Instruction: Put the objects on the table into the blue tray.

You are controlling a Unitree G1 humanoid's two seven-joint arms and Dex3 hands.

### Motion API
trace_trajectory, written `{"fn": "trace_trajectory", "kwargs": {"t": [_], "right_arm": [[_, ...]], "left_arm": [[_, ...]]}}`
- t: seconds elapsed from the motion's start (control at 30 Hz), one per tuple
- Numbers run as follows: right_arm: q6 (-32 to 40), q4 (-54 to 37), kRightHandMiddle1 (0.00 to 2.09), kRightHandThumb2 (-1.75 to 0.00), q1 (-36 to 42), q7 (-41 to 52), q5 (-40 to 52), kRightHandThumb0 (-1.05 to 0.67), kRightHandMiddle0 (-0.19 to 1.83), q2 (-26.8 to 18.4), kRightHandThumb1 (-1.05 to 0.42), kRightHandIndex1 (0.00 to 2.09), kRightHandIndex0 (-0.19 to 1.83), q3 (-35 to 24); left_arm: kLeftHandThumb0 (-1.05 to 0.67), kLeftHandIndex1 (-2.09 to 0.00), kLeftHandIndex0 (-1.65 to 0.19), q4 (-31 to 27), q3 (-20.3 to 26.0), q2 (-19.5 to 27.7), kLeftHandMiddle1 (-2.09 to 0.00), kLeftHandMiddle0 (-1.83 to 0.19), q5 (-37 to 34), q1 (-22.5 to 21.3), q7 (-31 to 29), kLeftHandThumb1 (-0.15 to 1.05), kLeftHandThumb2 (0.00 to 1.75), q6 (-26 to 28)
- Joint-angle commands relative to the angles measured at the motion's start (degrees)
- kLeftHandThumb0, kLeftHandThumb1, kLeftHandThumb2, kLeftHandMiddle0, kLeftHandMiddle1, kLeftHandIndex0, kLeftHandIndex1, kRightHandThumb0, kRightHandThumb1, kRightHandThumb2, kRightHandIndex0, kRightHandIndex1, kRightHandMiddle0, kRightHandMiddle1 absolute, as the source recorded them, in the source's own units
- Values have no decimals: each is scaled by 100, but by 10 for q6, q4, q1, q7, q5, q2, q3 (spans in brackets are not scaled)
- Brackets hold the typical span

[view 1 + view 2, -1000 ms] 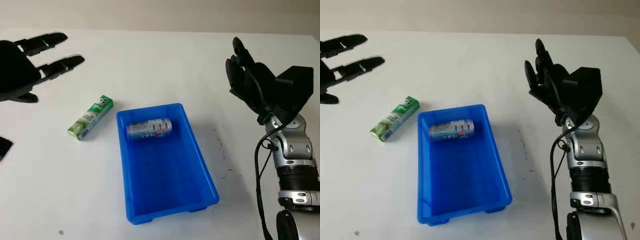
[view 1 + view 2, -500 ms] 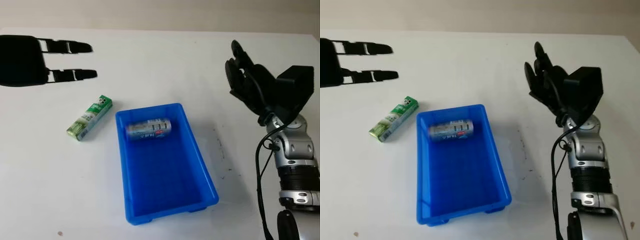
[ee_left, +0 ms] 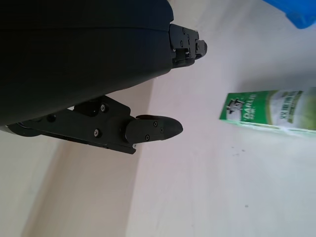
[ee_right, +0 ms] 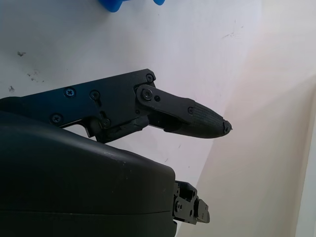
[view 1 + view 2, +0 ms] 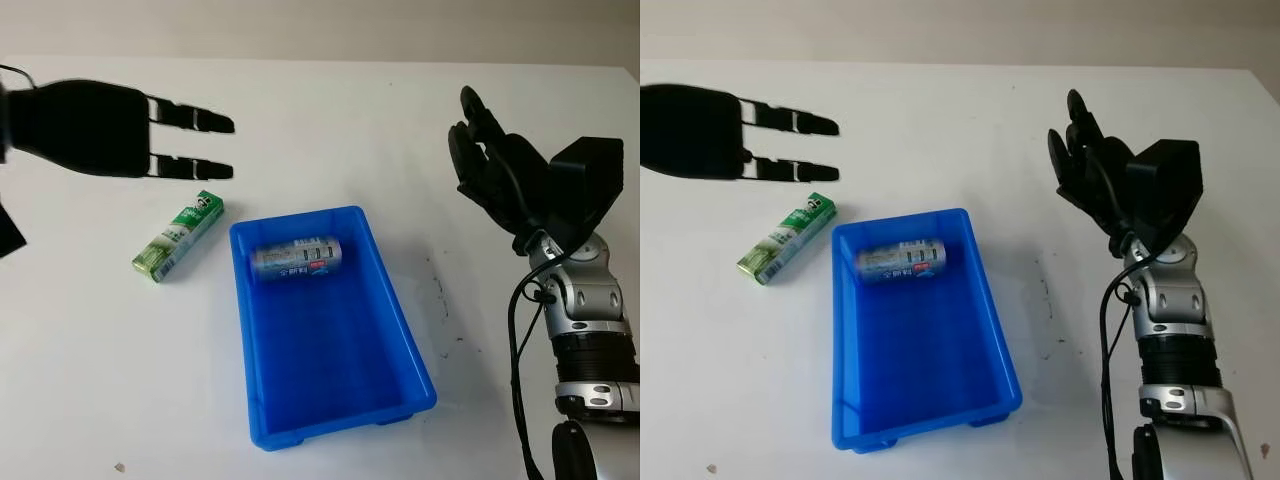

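Can (image 5: pixel 297 258) lies in the blue tray (image 5: pixel 400 330) already. My left robot hand (image 5: pixel 95 128) hovers open above the green box (image 5: pixel 179 235) on the tabletop (image 5: pixel 330 130). I think I must lower and grab it. My right robot hand (image 5: pixel 500 175) waits open.

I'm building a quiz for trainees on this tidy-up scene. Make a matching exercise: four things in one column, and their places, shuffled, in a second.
Things:
1. can
2. green box
3. left hand
4. right hand

Places:
A. on the table left of the blue tray
B. raised right of the tray
C. inside the tray
D. above the table behind the green box

Pairs: 1-C, 2-A, 3-D, 4-B
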Motion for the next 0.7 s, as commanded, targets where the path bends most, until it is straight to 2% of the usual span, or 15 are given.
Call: {"fn": "trace_trajectory", "kwargs": {"t": [0.0, 0.23, 0.33, 0.5, 0.67], "right_arm": [[-3, -12, 0, -65, 11, -5, 3, -58, -19, -3, -105, 0, -19, -8], [0, -24, 0, -64, 21, -8, 5, -59, -19, -5, -105, 0, -19, -12], [-3, -23, 0, -64, 21, -8, 4, -60, -19, -5, -105, 0, -19, -12], [0, -19, 0, -64, 19, -10, 5, -60, -19, -2, -105, 0, -19, -12], [10, -24, 0, -65, 18, -15, 5, -58, -19, -1, -105, 0, -19, -11]], "left_arm": [[-14, -5, 4, 8, -17, -6, -4, 1, -4, -4, 6, 105, 43, 0], [-22, -7, 0, 11, -64, -12, -6, -4, -8, 9, 46, 105, 31, 6], [-23, -7, 0, 12, -77, -9, -6, -4, -12, 14, 48, 105, 33, 2], [-12, -6, 2, 11, -93, 5, -5, -4, -19, 19, 46, 105, 35, -24], [-16, -7, 1, 2, -106, 21, -6, -4, -21, 26, 28, 105, 45, -39]]}}
